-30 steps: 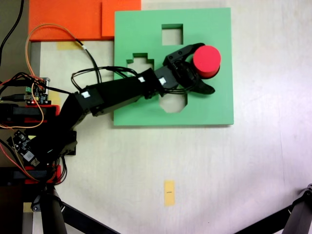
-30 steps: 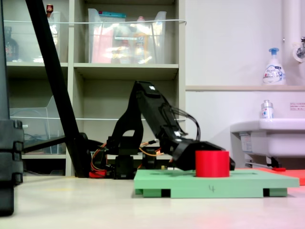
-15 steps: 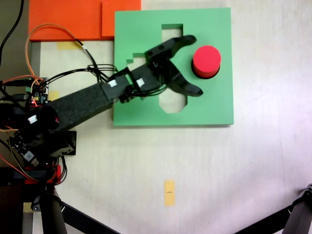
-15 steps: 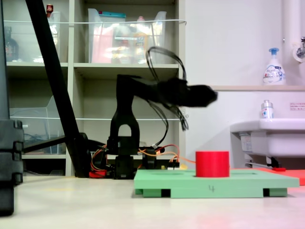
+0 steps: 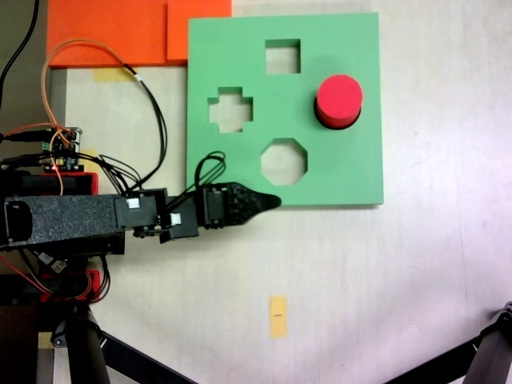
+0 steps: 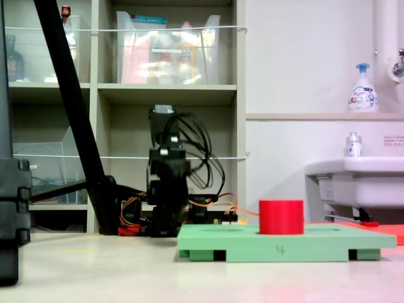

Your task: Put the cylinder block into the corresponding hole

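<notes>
From the left of the first exterior view the black arm reaches straight across the pale surface, and its end effector comes to a single closed point with nothing in it, its tip just at the near edge of the green board. Beyond the tip, on the board, lies the eight-sided cutout, with the cross-shaped cutout further off and a little toward the first exterior view's left, and the square cutout beyond that. Well away from the end effector, toward the first exterior view's right, the red cylinder stands upright in the round hole, whose dark rim shows at its base; nothing touches it. In the second exterior view the arm is seen end-on, folded up left of the board, and the cylinder rises well above the board's top.
</notes>
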Robot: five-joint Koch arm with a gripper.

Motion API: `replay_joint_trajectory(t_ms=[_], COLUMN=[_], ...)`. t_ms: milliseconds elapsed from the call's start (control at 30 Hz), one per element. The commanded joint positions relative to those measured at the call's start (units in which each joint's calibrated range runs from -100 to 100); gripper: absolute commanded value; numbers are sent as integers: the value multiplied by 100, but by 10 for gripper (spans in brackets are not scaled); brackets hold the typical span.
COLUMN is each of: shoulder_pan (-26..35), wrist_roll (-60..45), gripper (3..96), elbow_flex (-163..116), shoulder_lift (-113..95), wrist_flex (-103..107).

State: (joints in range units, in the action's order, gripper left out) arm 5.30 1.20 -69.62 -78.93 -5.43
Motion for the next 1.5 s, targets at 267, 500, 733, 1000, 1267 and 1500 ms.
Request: replay_joint_trajectory(t_ms=[267, 500, 733, 1000, 1267, 1500], shoulder_pan=[49, 59, -186, -396, -723, -527], wrist_roll=[-44, -29, 664, 689, 689, 679], gripper=[474, 465, 466, 497, 497, 497], elbow_flex=[-2081, -3038, -3038, -3038, -3038, -3038], shoulder_lift=[184, -1380, -2107, -2107, -2107, -2107], wrist_flex=[-810, -453, 384, 413, 452, 461])
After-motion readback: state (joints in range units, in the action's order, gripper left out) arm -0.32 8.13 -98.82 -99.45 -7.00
